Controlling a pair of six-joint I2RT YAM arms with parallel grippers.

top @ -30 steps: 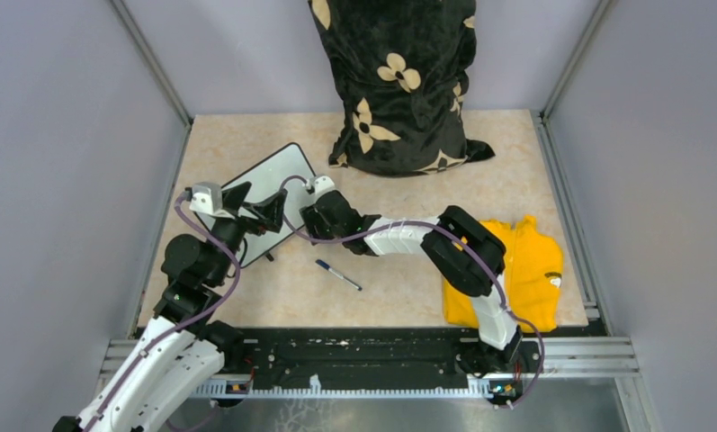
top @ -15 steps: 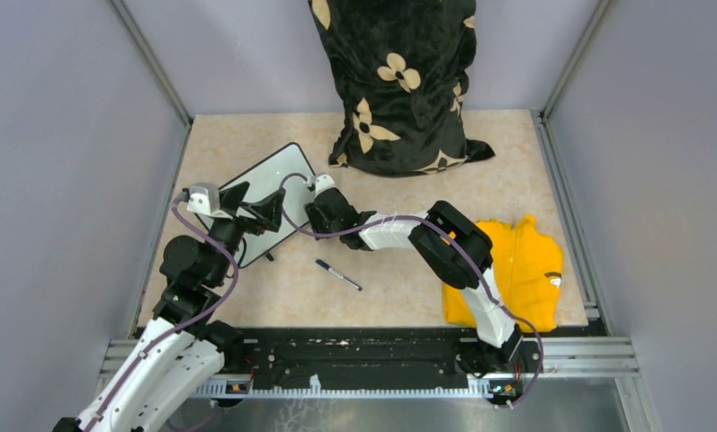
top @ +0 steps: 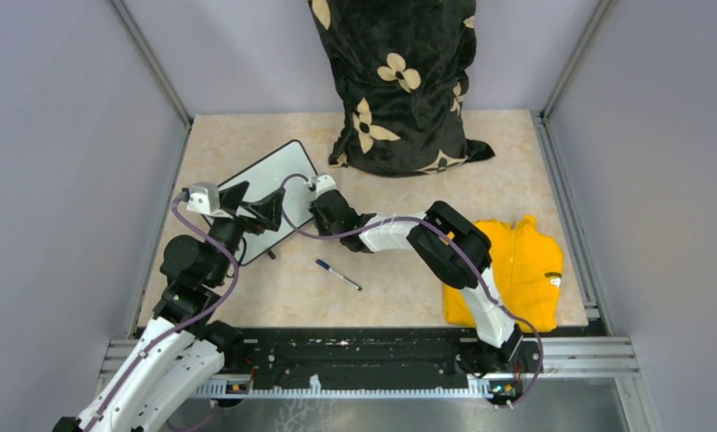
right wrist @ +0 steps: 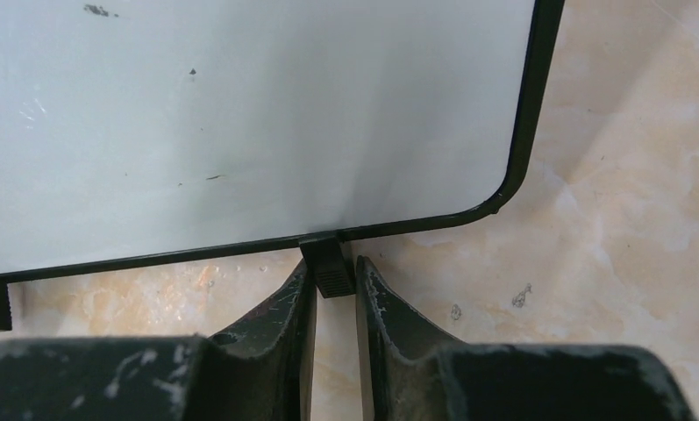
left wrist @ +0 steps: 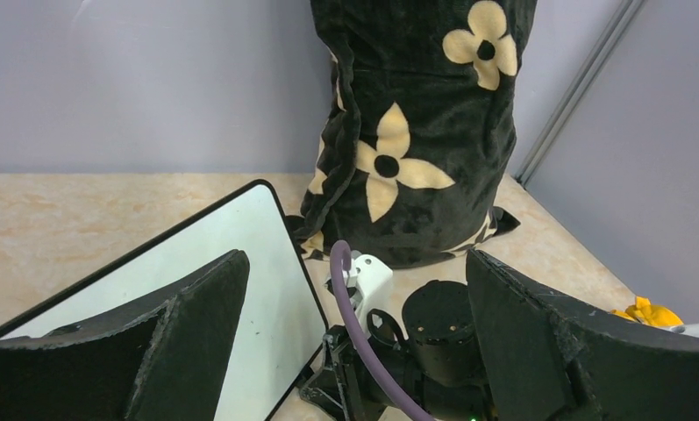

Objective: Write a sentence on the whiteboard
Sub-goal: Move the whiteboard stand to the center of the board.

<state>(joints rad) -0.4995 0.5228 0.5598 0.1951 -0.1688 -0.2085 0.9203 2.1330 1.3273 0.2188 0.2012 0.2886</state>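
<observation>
Spreading under everything is the beige marbled tabletop (top: 399,297); at its far side stands a tall black plush cushion with cream flowers (top: 395,90); left of that the small white rectangular whiteboard with a thin black rim (top: 269,175) lies on the far-left part of the table, its long axis running near-left to far-right; its face is bare but for a few specks, so no sentence is on it yet; the left gripper (top: 254,205) hovers over the board's near half, jaws spread wide and empty; the right gripper (right wrist: 334,285) sits at the board's near long edge, jaws drawn in on a small black plastic foot (right wrist: 327,263), pinching it; the slim dark-blue marker pen (top: 338,274) lies loose on the table, apart from the board on its near side, slanting far-left to near-right, nearer the right gripper; writing, I judge, calls for picking up the pen first, and only the left jaws are free.
</observation>
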